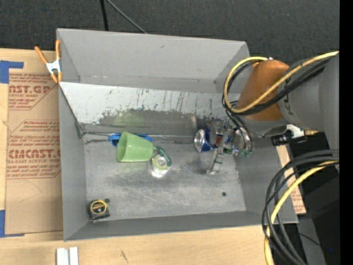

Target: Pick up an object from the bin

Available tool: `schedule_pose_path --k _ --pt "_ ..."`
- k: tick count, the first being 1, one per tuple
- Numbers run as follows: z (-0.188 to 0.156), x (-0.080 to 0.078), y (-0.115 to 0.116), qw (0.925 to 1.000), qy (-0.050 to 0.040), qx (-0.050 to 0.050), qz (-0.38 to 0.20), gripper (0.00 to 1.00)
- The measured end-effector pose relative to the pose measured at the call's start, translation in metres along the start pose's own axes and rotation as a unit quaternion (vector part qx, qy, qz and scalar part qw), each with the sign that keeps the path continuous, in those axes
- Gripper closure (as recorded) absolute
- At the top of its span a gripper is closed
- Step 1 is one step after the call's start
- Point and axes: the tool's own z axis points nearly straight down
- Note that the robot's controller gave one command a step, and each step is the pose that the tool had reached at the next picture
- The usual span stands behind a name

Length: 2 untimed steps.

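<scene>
- Lower left of the bin (165, 203): a yellow-and-black tape measure (98, 207) lies alone by the front wall, well apart from the rest.
- Left of centre: a green cup (134, 147) lies on its side. A blue thing (117, 139) touches it from behind, and a small clear piece (160, 165) sits just beside its base.
- Right of centre: the end effector (214, 168) hangs over the bin floor with a can at its fingers. I cannot tell whether it is released or clenched.
- Just up-left of it is this blue-and-silver can.
- Closing here could catch the can, since it is the nearest thing, right at the gripper.
- Risk: the clear piece looks slick and may slip, and the cup could roll if nudged.
</scene>
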Motion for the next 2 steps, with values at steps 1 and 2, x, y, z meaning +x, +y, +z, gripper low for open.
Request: schedule_pose_path --k 1,2 --pt "-0.001 -0.004 -0.003 1.0 -0.0086 0.002 0.003 1.0" --pt "-0.192 0.015 0.016 0.9999 -0.0069 0.008 -0.008 1.0"
